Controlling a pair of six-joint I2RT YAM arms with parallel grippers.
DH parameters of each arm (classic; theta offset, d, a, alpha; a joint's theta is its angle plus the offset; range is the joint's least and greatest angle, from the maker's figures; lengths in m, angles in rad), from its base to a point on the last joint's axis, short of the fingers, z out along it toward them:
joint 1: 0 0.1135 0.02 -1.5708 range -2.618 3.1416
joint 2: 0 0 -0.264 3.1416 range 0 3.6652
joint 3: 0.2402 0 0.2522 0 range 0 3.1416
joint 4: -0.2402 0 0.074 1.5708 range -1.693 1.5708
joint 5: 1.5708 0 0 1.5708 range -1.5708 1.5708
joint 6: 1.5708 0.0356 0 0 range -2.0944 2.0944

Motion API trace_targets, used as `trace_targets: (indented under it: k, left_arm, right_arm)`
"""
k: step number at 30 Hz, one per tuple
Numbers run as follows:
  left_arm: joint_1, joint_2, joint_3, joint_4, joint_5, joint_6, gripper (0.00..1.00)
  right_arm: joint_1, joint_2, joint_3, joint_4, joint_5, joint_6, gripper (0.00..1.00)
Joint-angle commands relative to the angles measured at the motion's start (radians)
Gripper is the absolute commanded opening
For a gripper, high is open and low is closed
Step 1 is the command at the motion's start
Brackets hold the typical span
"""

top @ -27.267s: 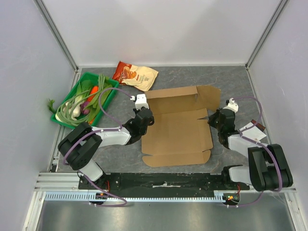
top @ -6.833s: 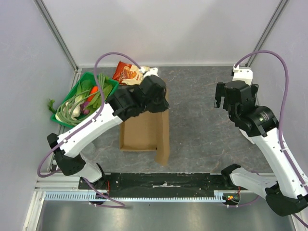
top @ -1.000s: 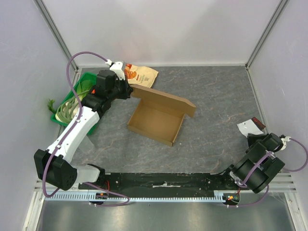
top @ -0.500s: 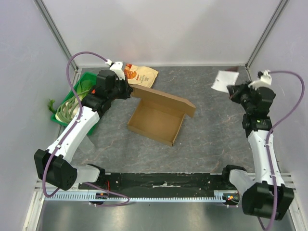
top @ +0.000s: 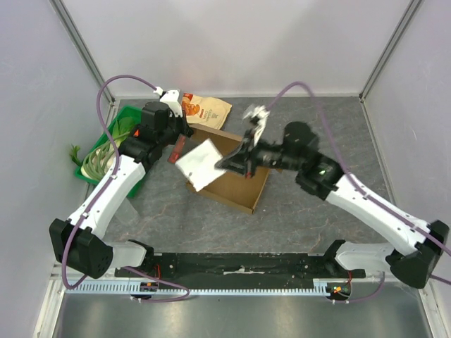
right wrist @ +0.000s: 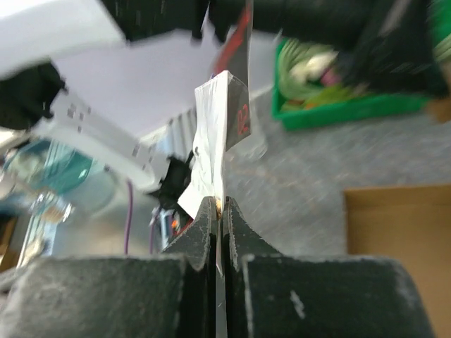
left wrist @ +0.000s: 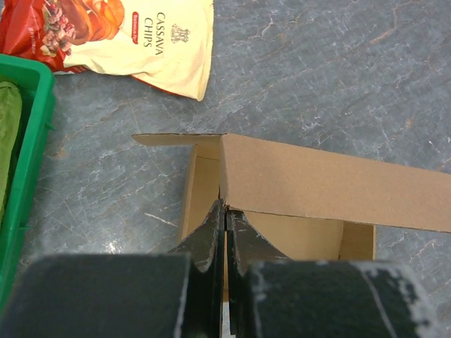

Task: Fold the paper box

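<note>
The paper box [top: 246, 187] lies open mid-tabletop, toward the far-left corner. The left hand [left wrist: 224, 213] pinches its raised wall (at a corner); the right hand [right wrist: 217, 205] grips a white packet [top: 200, 163].

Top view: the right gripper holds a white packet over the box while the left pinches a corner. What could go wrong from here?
1. The right gripper holds the white packet close to the left gripper; the arms could collide.
2. The left gripper pinches only one corner of the cardboard box, so a knock might twist it loose.
3. The white packet, gripped by its edge, may slip.
</note>
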Motion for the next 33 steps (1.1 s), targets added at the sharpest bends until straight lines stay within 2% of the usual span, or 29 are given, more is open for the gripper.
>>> trace_targets:
  k: [1,9,12,15,16,17,18,19,21,22,23,26,29,30,32,33]
  left_arm:
    - [-0.001,-0.005,0.048,-0.017,-0.036,0.011,0.02]
    - [-0.001,-0.012,0.051,-0.024,-0.070,0.022,0.02]
    - [-0.001,-0.006,0.051,-0.024,-0.067,0.018,0.02]
    - [-0.001,-0.005,0.049,-0.025,-0.061,0.014,0.02]
    - [-0.001,-0.003,0.046,-0.025,-0.058,0.014,0.02]
    - [-0.001,-0.003,0.048,-0.027,-0.058,0.011,0.02]
    - [-0.001,-0.002,0.048,-0.027,-0.058,0.009,0.02]
    - [-0.001,-0.002,0.046,-0.027,-0.055,0.008,0.02]
    - [-0.001,0.000,0.048,-0.027,-0.050,0.006,0.02]
    - [-0.001,0.000,0.046,-0.027,-0.052,0.003,0.02]
    - [-0.001,0.003,0.048,-0.027,-0.055,-0.001,0.02]
    - [-0.001,0.007,0.046,-0.027,-0.049,-0.003,0.02]
    - [-0.001,0.009,0.045,-0.027,-0.055,-0.002,0.02]
    - [-0.001,0.017,0.048,-0.025,-0.055,-0.003,0.02]
    - [-0.001,0.026,0.052,-0.024,-0.047,-0.005,0.02]
    - [-0.001,0.029,0.055,-0.024,-0.047,-0.005,0.02]
  right_arm:
    - [0.156,0.062,-0.064,0.005,0.042,-0.037,0.00]
    - [0.183,0.107,-0.149,-0.016,0.197,-0.040,0.00]
    - [0.177,0.143,-0.130,-0.027,0.229,-0.025,0.00]
    - [0.140,0.185,-0.112,-0.048,0.341,0.035,0.00]
    - [0.132,0.198,-0.110,-0.073,0.425,0.035,0.08]
    - [0.129,0.199,-0.107,-0.096,0.500,0.032,0.21]
    - [0.126,0.203,-0.109,-0.120,0.566,0.032,0.40]
    - [0.128,0.209,-0.100,-0.154,0.579,0.008,0.51]
    - [0.145,0.197,-0.086,-0.180,0.709,0.003,0.51]
    - [0.173,0.188,-0.089,-0.211,0.784,0.000,0.44]
    - [0.180,0.188,-0.087,-0.231,0.882,-0.008,0.45]
    - [0.243,0.153,-0.107,-0.243,0.910,-0.081,0.50]
    - [0.309,0.163,-0.119,-0.231,0.828,-0.166,0.56]
    - [0.345,0.177,-0.130,-0.205,0.776,-0.187,0.58]
    - [0.405,0.200,-0.176,-0.158,0.769,-0.224,0.65]
    - [0.483,0.203,-0.187,-0.106,0.812,-0.259,0.67]
